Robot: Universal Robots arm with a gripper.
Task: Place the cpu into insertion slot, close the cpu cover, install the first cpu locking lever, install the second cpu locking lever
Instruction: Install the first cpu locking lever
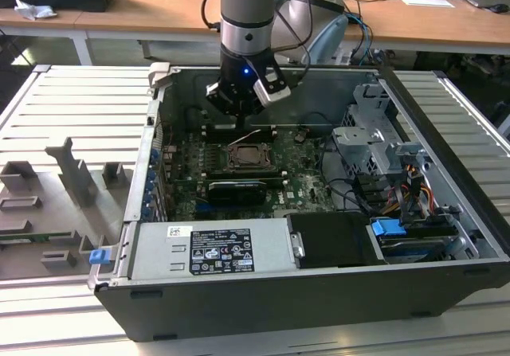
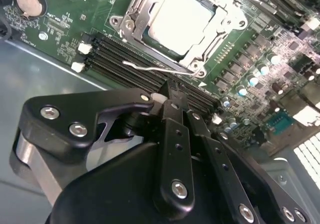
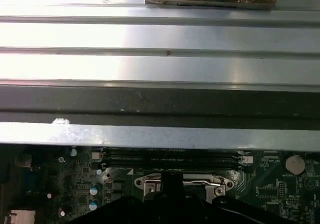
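the small flat square cpu with its pale silvery face (image 2: 182, 18) lies seated in the square dark-framed insertion slot (image 1: 253, 158), in the middle of the green motherboard (image 2: 60, 23). the thin silvery metal cpu cover with its big central window (image 2: 131, 21) looks folded down around it. one thin bent wire locking lever (image 2: 145, 67) stands loose, off its hook, along the edge of the slot beside the long black memory slots (image 2: 115, 58), so the work in hand looks like latching a lever. which of the two levers it is i cannot say.

to do that well, i would press on the wire close to its free handle end. the push should go down first, then sideways under the catch, so the cover stays flat. the tips ought to stay off the chip's face and off the memory slot clips beside them.

the black two-fingered gripper (image 2: 170, 89) hangs on the far side of the slot in the exterior view (image 1: 241, 115). in the second wrist view its fingers look drawn together at the tips, with no gap between them and nothing clamped. the tips sit just beside the loose wire, over the memory slots. whether they touch the wire i cannot tell.
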